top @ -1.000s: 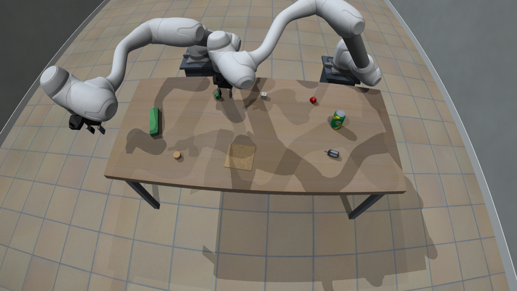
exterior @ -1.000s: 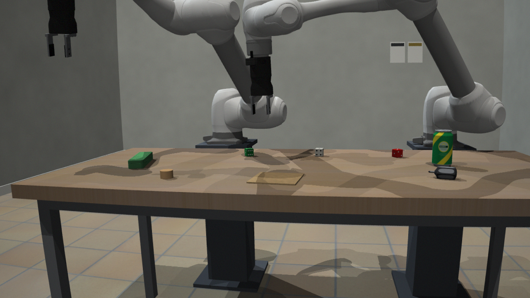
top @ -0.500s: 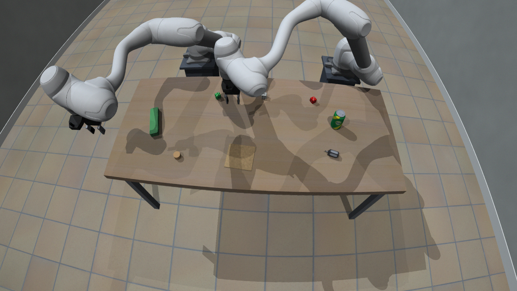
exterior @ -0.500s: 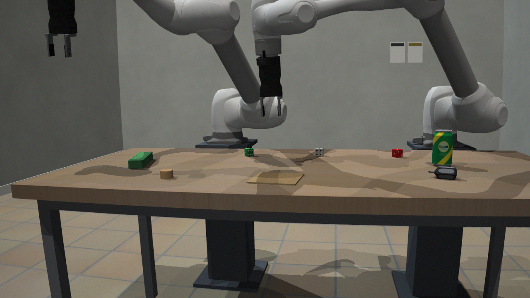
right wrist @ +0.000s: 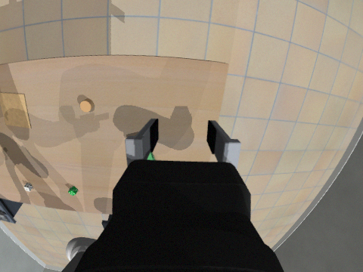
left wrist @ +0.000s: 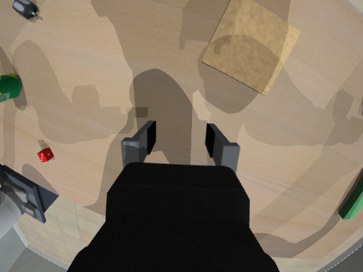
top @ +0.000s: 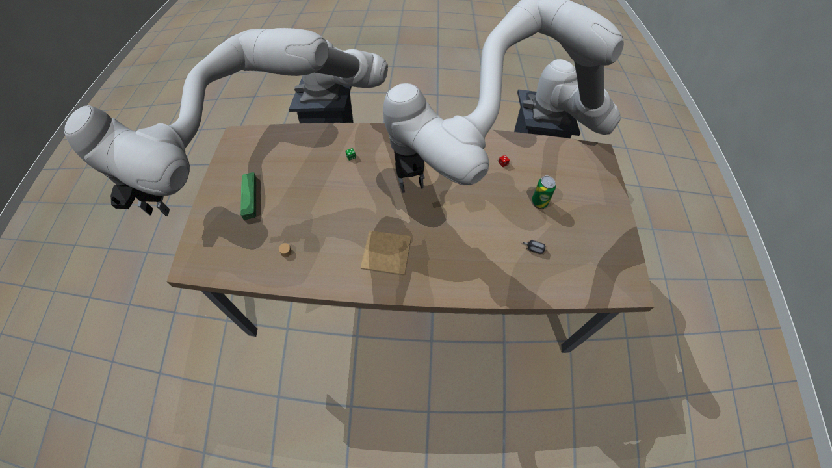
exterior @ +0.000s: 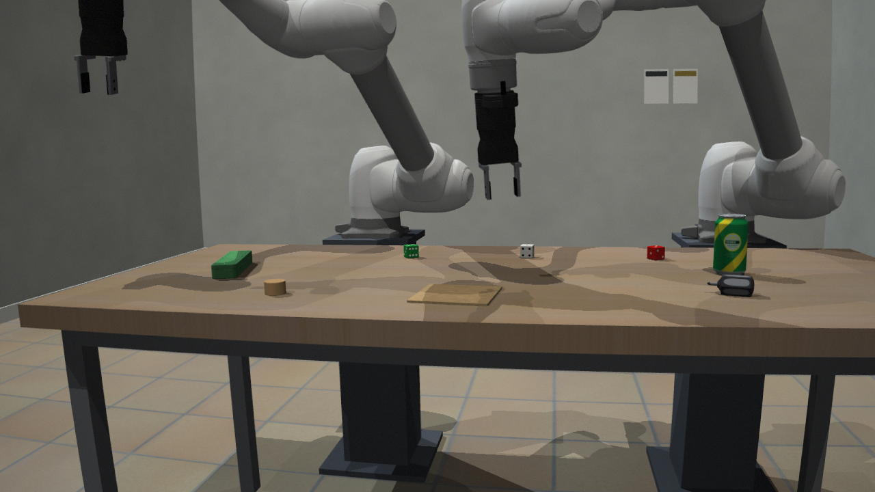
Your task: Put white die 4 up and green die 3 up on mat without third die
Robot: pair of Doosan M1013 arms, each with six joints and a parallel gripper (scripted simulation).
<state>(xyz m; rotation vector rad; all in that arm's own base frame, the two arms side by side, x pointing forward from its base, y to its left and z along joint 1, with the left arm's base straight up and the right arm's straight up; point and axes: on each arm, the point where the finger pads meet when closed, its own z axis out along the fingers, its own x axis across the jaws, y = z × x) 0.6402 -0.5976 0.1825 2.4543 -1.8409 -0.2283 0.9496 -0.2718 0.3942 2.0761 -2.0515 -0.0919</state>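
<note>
The white die (exterior: 526,251) (right wrist: 28,187) rests flat near the table's back, its face towards the exterior camera showing 4; the left arm hides it in the top view. The green die (top: 350,154) (exterior: 411,251) (right wrist: 72,190) rests back left of it; its top number is too small to tell. The red die (top: 504,160) (exterior: 655,252) (left wrist: 45,155) lies back right, off the mat (top: 387,264) (exterior: 455,298) (left wrist: 246,49) (right wrist: 13,100). My left gripper (top: 411,186) (exterior: 502,195) (left wrist: 181,132) is open, high above the middle. My right gripper (top: 155,210) (exterior: 98,92) (right wrist: 182,129) is open, high beyond the left edge.
A green block (top: 248,195) (exterior: 232,264) lies at the left. A wooden disc (top: 284,249) (exterior: 274,287) (right wrist: 85,106) lies left of the mat. A green can (top: 543,192) (exterior: 730,244) stands upright at the right, with a small dark tool (top: 535,246) (exterior: 735,285) in front of it.
</note>
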